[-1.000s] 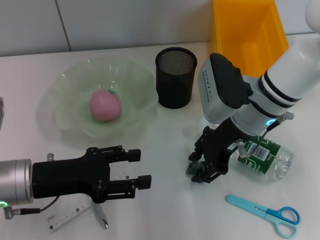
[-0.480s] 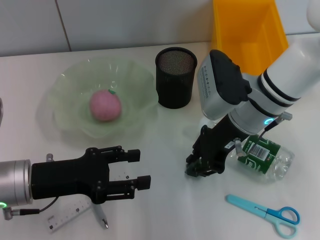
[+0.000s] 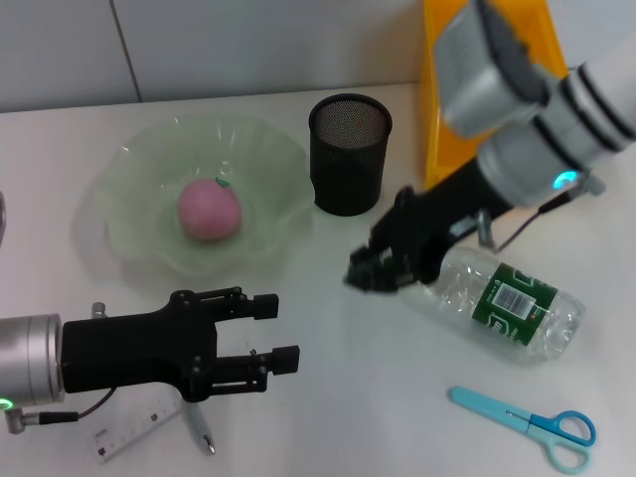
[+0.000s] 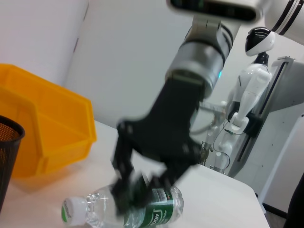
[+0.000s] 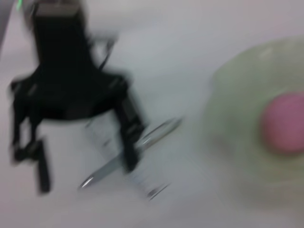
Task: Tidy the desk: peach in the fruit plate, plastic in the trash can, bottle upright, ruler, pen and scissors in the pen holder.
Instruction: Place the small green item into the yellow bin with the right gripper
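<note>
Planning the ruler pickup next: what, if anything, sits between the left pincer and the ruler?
The pen does, lying across the ruler. In the head view the left pincer is open, hovering just above the ruler and pen on the desk. The arm's own body overlaps the ruler's far end.

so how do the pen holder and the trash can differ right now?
The pen holder is a black wire-mesh cylinder; the trash can is a solid orange-yellow rectangular bin. The pen holder is the smaller and stands fully in view on the desk; the trash can is bigger and partly hidden behind the right arm. Both stand upright with open tops, side by side at the far edge.
</note>
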Controlling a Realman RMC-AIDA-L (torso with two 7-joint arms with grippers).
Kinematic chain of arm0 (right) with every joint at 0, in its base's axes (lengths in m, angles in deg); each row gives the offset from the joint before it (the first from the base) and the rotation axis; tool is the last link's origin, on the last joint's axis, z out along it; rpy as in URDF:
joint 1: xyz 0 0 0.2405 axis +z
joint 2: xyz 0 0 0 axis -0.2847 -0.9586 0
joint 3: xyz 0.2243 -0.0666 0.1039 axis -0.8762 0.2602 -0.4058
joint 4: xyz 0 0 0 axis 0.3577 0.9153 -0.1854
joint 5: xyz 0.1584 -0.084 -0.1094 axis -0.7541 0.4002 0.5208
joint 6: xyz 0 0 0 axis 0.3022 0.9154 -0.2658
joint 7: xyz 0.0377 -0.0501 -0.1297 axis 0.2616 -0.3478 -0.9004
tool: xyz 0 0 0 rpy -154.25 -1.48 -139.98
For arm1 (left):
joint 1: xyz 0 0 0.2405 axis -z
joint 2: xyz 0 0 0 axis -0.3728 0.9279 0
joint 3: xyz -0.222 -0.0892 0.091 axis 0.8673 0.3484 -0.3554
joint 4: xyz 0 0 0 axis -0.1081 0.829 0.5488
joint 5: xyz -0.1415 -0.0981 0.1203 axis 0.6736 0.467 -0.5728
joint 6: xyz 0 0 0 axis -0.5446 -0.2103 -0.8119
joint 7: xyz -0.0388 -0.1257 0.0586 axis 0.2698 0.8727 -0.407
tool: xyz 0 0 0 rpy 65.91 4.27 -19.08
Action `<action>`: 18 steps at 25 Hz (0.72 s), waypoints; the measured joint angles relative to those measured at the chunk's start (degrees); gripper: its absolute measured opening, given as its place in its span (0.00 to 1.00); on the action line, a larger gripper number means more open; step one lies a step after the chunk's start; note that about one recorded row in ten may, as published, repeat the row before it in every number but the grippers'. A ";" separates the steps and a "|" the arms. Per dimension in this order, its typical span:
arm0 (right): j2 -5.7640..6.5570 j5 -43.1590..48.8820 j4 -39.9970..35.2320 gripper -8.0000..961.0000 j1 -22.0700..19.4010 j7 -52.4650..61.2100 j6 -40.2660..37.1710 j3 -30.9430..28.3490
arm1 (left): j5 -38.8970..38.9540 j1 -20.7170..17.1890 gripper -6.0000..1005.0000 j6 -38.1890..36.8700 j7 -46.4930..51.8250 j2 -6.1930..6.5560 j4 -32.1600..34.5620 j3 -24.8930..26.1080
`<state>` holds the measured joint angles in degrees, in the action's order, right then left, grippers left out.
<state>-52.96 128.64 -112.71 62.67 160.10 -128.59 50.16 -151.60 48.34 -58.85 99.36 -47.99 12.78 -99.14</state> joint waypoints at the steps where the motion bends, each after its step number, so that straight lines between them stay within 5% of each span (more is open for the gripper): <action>1: 0.04 -0.22 -1.38 0.28 -0.32 0.37 -0.19 -1.80 | 0.00 0.00 0.74 0.00 0.00 0.00 0.00 0.00; 7: 0.30 -1.53 -8.92 0.28 -1.99 2.64 3.00 -14.82 | 0.19 0.50 0.74 -0.12 0.10 -0.21 -0.08 0.61; 18: 0.66 -1.61 -8.65 0.28 -4.38 4.64 19.92 -20.11 | 0.19 0.94 0.74 -0.37 0.28 -0.66 0.04 0.62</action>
<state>-52.30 127.02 -121.36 58.29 164.74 -108.67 30.04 -151.40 49.28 -59.22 99.64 -48.65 12.82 -98.52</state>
